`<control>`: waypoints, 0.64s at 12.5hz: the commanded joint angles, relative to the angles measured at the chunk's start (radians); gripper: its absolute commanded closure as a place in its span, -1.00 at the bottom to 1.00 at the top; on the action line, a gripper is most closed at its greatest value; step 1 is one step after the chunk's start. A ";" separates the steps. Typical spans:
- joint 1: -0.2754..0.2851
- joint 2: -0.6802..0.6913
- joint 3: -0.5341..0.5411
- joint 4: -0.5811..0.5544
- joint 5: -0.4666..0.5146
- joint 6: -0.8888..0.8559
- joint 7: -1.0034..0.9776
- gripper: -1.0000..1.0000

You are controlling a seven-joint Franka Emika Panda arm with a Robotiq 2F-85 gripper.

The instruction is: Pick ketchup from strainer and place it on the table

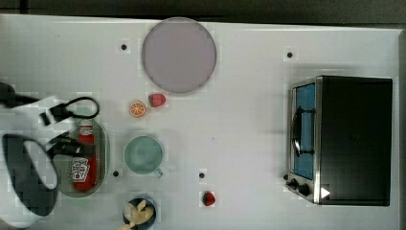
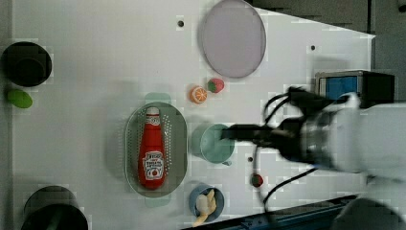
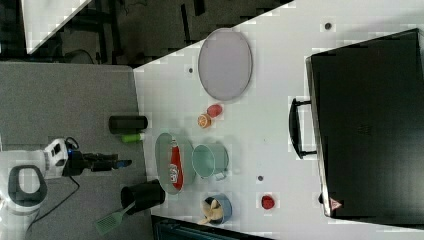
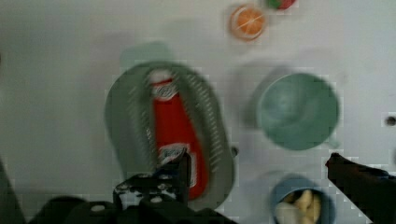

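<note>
Red ketchup squeeze bottle (image 2: 153, 148) lying flat in pale green perforated oval strainer (image 2: 178, 143), left of centre in left view, white cap toward frame top. Black gripper (image 4: 257, 170) above strainer, fingers spread wide, holding nothing. Round green cup (image 2: 214, 143) just beside strainer on white counter (image 2: 95, 72).

White Franka arm with black wrist section (image 2: 306, 136), reaching in from the left view's right. Black two-finger gripper (image 4: 259, 175) at its end, fingers spread wide apart in the wrist view, nothing between them. In the right view the gripper (image 3: 112, 162) points toward the right view's right.
</note>
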 commanded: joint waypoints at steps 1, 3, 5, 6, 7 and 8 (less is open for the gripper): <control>0.012 0.013 0.061 -0.012 -0.006 0.052 0.040 -1.00; 0.022 0.068 0.091 -0.053 -0.032 0.111 0.041 -1.00; 0.036 0.117 0.097 -0.103 -0.095 0.200 0.052 -1.00; 0.042 0.142 0.097 -0.130 -0.133 0.251 0.062 -1.00; 0.045 0.169 0.097 -0.154 -0.162 0.303 0.069 -1.00; 0.047 0.199 0.097 -0.176 -0.186 0.352 0.076 -1.00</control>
